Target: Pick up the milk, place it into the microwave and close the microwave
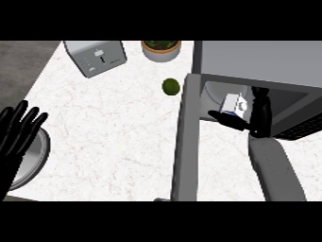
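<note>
The milk (232,104), a small white-and-blue carton, sits inside the open microwave (275,66), between the thumb and fingers of the right hand (255,118). That hand reaches into the cavity from the grey right forearm (278,172): its fingers stretch up along the carton's right side and its thumb points out below and to the left of the carton, so the hand is spread wide around the milk; whether any part of it touches the carton cannot be told. To the left of this hand the microwave door (188,142) stands swung open, seen edge-on as a long grey slab running down toward the view's lower edge. Beyond the door, up and to the left of the right hand, a small green lime (170,86) lies on the pale marbled counter (107,137). Farther up from the lime is a potted plant (161,49), and to its left a silver toaster (96,57). Well apart, at the left edge of the view, the left hand (8,139) rests open with its fingers straight and spread, pointing up, lying over a round grey plate (36,158) at the counter's near-left corner.
</note>
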You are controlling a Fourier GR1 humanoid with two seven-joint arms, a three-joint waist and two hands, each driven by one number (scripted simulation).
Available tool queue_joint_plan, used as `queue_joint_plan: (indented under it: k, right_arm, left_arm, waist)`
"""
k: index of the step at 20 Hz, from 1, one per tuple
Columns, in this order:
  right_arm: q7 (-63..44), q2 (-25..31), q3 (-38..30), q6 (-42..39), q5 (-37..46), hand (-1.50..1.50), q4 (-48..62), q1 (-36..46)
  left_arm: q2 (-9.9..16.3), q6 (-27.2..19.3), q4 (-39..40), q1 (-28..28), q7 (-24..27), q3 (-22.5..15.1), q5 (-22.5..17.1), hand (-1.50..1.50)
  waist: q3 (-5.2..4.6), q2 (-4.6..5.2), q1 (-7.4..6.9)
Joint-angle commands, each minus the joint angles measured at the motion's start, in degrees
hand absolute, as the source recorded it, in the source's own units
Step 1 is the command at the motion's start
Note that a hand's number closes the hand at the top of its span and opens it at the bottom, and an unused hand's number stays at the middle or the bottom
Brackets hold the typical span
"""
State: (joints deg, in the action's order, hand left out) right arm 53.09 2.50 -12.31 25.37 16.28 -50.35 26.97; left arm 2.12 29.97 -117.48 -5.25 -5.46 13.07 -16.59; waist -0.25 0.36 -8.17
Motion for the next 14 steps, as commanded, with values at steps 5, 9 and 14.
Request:
queue_joint_plan:
  k: [5,9,14]
  right_arm:
    - [-14.58,1.79,-4.71,-3.51,-3.47,-1.5,11.88,8.79]
    - [-20.11,2.71,-5.46,-4.44,-3.77,-1.5,18.18,15.95]
    - [-13.84,2.68,-7.78,-10.32,-6.65,-1.5,28.32,19.25]
  left_arm:
    - [-0.95,-0.53,-0.29,-0.5,0.16,-1.19,1.82,-1.5]
    - [-1.19,0.28,1.45,-0.75,1.1,-2.02,2.62,-1.5]
    - [-2.09,1.06,3.37,-2.54,3.04,-5.21,5.05,-1.5]
  waist:
    - [0.36,1.69,1.03]
    - [0.32,1.18,2.87]
    - [0.4,0.93,4.59]
